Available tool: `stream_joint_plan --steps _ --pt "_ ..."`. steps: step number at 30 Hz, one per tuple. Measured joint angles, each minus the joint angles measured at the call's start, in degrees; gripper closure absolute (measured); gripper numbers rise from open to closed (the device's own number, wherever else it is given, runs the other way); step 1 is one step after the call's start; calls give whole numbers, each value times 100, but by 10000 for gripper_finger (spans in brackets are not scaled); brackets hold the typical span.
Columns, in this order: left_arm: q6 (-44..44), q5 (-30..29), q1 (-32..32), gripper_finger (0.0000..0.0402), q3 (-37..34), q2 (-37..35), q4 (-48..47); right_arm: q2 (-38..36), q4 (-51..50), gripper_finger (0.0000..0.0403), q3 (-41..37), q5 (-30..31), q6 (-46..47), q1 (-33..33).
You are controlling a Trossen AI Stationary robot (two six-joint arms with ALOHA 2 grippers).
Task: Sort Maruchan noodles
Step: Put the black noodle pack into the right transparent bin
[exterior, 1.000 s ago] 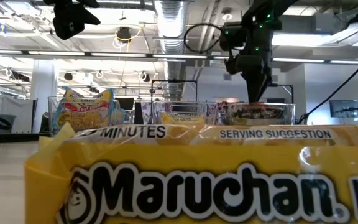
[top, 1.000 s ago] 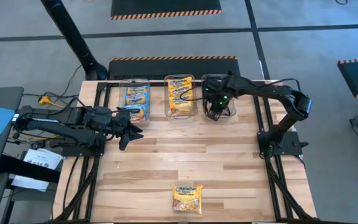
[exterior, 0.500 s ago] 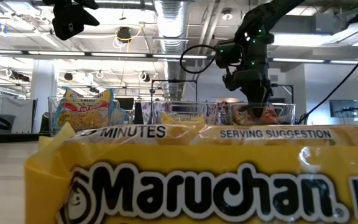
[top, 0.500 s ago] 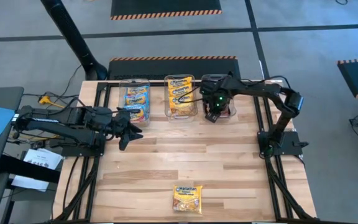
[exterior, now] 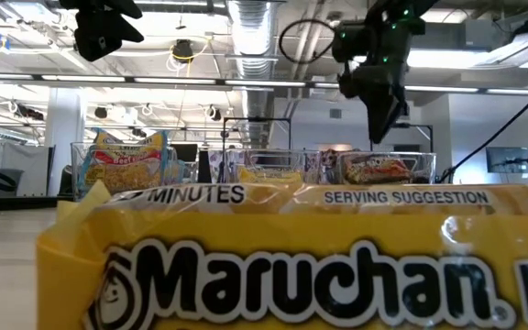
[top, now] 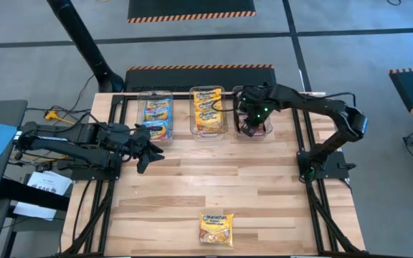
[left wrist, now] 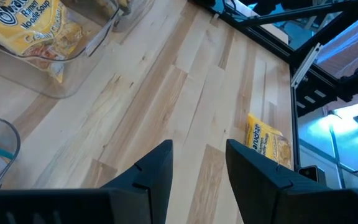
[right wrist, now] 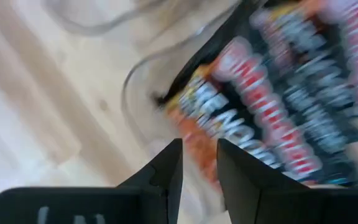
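Observation:
Three clear bins stand along the table's far edge. The left bin (top: 155,111) holds light blue-pink packets, the middle bin (top: 209,112) yellow-orange ones, and the right bin (top: 255,120) black-red ones (right wrist: 272,106). One yellow-orange packet (top: 216,229) lies flat near the front edge, filling the low view's foreground (exterior: 291,266). My right gripper (exterior: 377,136) hangs open just above the right bin, pointing down, with nothing between its fingers (right wrist: 199,163). My left gripper (top: 155,151) is held open over the table's left part, in front of the left bin, also with nothing between its fingers (left wrist: 197,171).
Bare wooden table (top: 221,175) spreads between the bins and the loose packet. Black frame rails (top: 308,179) run along both sides of the table. Beyond the far edge lies open floor with striped mats.
My right gripper dipped into the right bin, then rose straight up until its fingertips stood clear above the rim. A black-red packet stays lying in that bin. My left arm has kept still.

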Motion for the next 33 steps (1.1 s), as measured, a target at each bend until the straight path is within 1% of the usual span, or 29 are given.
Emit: stream_joint_plan --steps 3,5,9,16,19,27,33 --pt "0 0 -1 266 0 -1 1 -120 405 280 0 460 8 -72" --pt "0 0 0 266 0 -1 1 -117 674 280 2 617 10 -164" --pt "0 0 -1 266 0 -1 1 96 887 280 2 686 211 -393" --pt "0 0 0 266 0 -1 0 473 625 280 0 709 639 -630" --pt "0 0 -2 266 0 -1 -39 478 443 280 0 602 704 -554" --pt "0 -52 -2 266 0 -1 -137 375 20 280 0 603 980 -159" --pt "-54 -133 0 266 0 -1 -137 380 71 280 0 603 1107 -116"
